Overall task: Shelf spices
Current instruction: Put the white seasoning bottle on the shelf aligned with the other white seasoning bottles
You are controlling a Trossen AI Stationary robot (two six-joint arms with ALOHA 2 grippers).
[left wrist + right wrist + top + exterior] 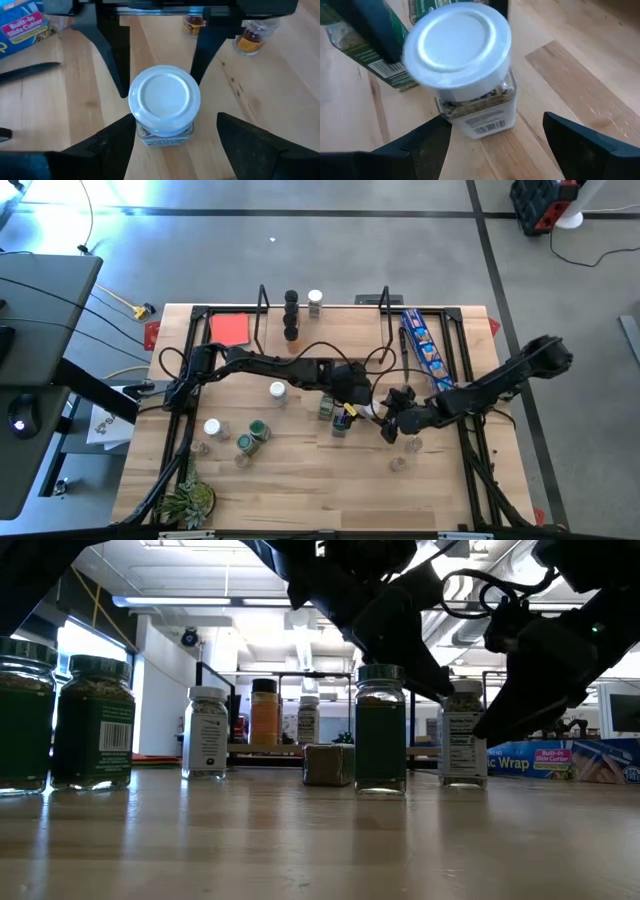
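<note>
My left gripper (172, 120) stands open around an upright white-lidded spice jar (165, 102) at the table's middle, one finger on each side of it. The finger (112, 142) comes close to the jar's side, and I cannot tell if it touches. My right gripper (496, 119) is open around the same jar (465, 65). The jar rests on its base on the table. Four jars (291, 315) stand on the shelf (335, 328) at the far edge.
A blue packet (425, 350) lies at the far right and a red square (230, 328) at the far left. Several jars (250, 435) stand front left, one (277, 391) at mid-left, two clear ones (407, 452) front right. A small plant (188, 502) sits at the near left corner.
</note>
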